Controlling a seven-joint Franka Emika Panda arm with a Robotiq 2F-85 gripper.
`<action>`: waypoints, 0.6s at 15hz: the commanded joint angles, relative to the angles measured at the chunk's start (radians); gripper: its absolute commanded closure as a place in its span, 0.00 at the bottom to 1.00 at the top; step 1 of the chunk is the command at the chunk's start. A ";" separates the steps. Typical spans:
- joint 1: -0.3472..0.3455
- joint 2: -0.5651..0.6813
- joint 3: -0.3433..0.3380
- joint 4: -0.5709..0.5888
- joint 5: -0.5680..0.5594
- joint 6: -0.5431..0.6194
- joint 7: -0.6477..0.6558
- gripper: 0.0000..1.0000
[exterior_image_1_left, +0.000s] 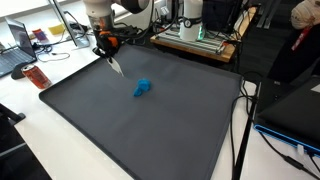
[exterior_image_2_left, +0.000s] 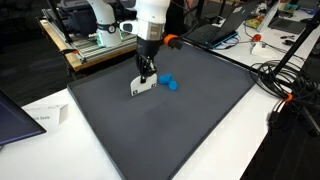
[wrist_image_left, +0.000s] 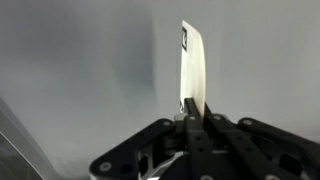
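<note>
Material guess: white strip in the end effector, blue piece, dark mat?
White strip: thin, flat, matte, card or thin plastic, unclear which.
Blue piece: uniform colour, dull, maybe plastic or foam; too small to tell.
Mat: dark grey, no glare, likely rubber or fabric.

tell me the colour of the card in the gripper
The card is white, best seen in the wrist view.

wide dark grey mat (exterior_image_1_left: 170, 135) covered most of a white table (exterior_image_1_left: 40, 140). open laptop (exterior_image_1_left: 15, 45) and small clutter sat at one far edge. a framed machine with a green glow (exterior_image_1_left: 200, 33) stood on a bench behind. black cables (exterior_image_2_left: 285, 85) trailed off one side; a paper sheet (exterior_image_2_left: 45, 115) lay near the mat's corner. light was even, indoor.
</note>
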 joint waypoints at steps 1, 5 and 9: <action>-0.054 -0.114 0.052 -0.077 0.020 0.089 -0.051 0.99; -0.105 -0.172 0.130 -0.116 0.122 0.251 -0.210 0.99; -0.149 -0.193 0.243 -0.141 0.356 0.391 -0.478 0.99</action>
